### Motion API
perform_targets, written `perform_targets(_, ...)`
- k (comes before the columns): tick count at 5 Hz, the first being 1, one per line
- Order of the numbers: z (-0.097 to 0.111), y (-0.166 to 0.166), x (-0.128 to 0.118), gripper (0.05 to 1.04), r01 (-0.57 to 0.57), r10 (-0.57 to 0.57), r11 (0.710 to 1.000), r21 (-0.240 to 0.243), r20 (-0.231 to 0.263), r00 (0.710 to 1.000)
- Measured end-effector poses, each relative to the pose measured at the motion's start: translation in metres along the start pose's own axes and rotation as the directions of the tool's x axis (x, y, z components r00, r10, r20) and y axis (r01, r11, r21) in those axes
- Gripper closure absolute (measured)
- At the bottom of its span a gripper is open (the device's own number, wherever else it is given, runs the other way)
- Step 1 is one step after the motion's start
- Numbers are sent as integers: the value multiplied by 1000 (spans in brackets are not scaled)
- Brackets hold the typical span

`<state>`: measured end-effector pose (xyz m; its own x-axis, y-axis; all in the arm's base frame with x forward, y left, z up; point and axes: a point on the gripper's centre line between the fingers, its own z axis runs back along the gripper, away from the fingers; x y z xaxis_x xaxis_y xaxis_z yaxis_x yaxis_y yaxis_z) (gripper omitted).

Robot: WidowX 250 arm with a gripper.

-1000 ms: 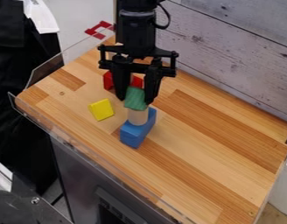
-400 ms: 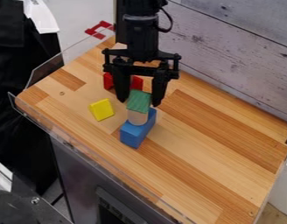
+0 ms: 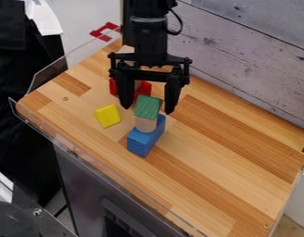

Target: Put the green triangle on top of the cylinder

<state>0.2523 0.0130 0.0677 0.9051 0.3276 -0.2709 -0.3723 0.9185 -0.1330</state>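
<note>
Above a wooden counter, held black fingers spread apart, on either side of, and seemingly clear of, the green triangle set atop the pale cylinder. Looked light and stiff, likely to slip if pinched on its slopes; seemed best gripped low, across the flat ends

Likely robot lab: black arm over wooden worktop, plank backdrop.

red block: partly behind claw | arm: cut by top edge | cylinder: top covered
</note>
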Motion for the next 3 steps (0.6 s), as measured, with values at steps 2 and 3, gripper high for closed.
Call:
perform_targets(2, 59, 1, -34, 83, -45, 38, 998, 51, 145, 989)
perform_targets(3, 69, 7, -42, 83, -50, 43, 998, 42, 164, 986)
